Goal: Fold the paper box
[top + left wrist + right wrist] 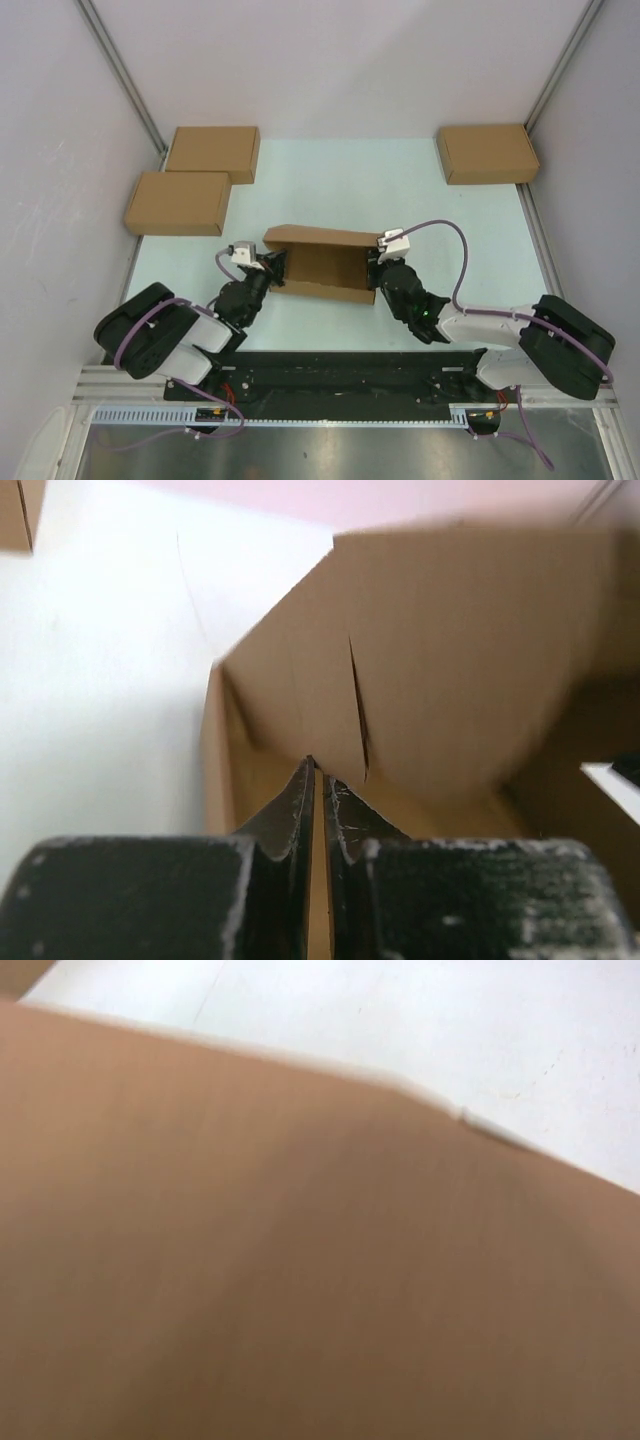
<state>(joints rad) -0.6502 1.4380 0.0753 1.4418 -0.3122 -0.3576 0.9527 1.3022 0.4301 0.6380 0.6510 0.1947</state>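
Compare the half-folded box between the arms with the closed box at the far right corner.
The paper box is open on top, its inside showing; the far-right box is closed, showing no flaps. The paper box sits mid-table; the far-right box lies by the back edge. The left pincer pinches the paper box's end wall; nothing touches the far-right box. Both are plain brown cardboard.
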